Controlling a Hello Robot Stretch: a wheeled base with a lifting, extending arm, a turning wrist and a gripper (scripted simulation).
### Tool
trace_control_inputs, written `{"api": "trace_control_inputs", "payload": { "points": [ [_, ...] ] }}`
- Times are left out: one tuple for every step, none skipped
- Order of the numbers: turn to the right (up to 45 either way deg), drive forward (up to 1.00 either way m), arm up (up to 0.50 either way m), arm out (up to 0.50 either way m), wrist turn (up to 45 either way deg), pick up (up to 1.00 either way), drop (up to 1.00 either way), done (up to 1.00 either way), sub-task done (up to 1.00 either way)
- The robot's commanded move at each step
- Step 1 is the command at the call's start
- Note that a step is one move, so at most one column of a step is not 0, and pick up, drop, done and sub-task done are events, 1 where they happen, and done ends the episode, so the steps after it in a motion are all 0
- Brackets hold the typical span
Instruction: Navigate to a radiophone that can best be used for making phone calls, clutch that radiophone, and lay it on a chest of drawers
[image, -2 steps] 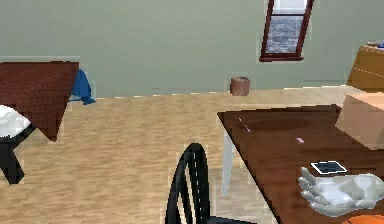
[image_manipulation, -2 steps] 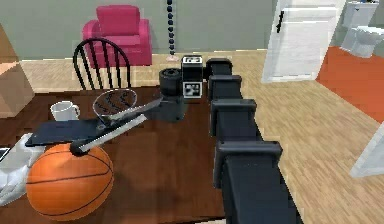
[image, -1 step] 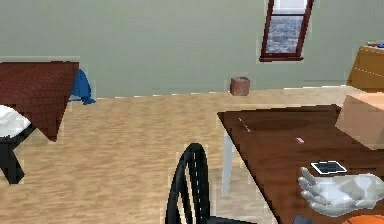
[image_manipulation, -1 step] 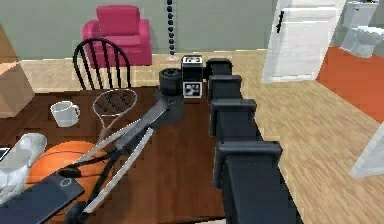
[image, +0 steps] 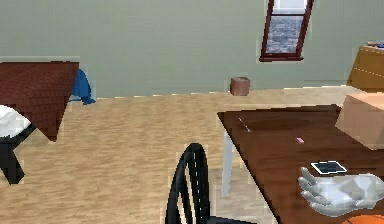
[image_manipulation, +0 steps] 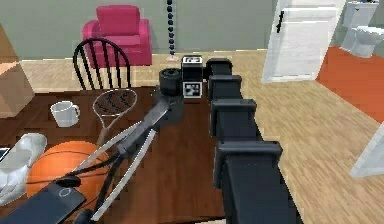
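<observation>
- Radiophone table first: the dark wooden table fills the forward view's four o'clock. The radiophone, a small flat dark slab, is at the gripper's finger tips, at the arm side view's seven to eight o'clock.
- The same table spreads across the arm side view from six to nine o'clock.
- The arm is a dark square bar that rises from the arm side view's six o'clock towards twelve, over the table's edge.
- A pink armchair stands by the wall at eleven o'clock. A white door stands at one o'clock.
- A black spindle-back chair stands at the table's far side. A black chair also shows at the forward view's six o'clock.
- A pale wooden chest of drawers sits at the forward view's two o'clock edge, well apart from the radiophone.
- A cardboard box rests on the table at three o'clock.
- An orange basketball lies at the arm side view's eight o'clock, touching a pale grey sculpture of a hand. In the forward view another slab, with a pale rim, is just beside that sculpture, at its twelve o'clock.
- The gripper slants from the arm's far end down towards seven o'clock, with the tabletop and the basketball behind its thin fingers. I cannot tell whether the fingers are apart or together, or whether it holds anything.
- A racket and a white mug lie on the table at ten o'clock.
</observation>
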Motion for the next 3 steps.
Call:
{"api": "trace_control_inputs", "payload": {
  "points": [
    [0.0, 0.0, 0.0, -0.22, 0.0, 0.0, 0.0, 0.0, 0.0],
    [-45.0, 0.0, 0.0, 0.0, 0.0, 0.0, 0.0, 0.0, 0.0],
    [-45.0, 0.0, 0.0, 0.0, 0.0, 0.0, 0.0, 0.0, 0.0]
  ]
}}
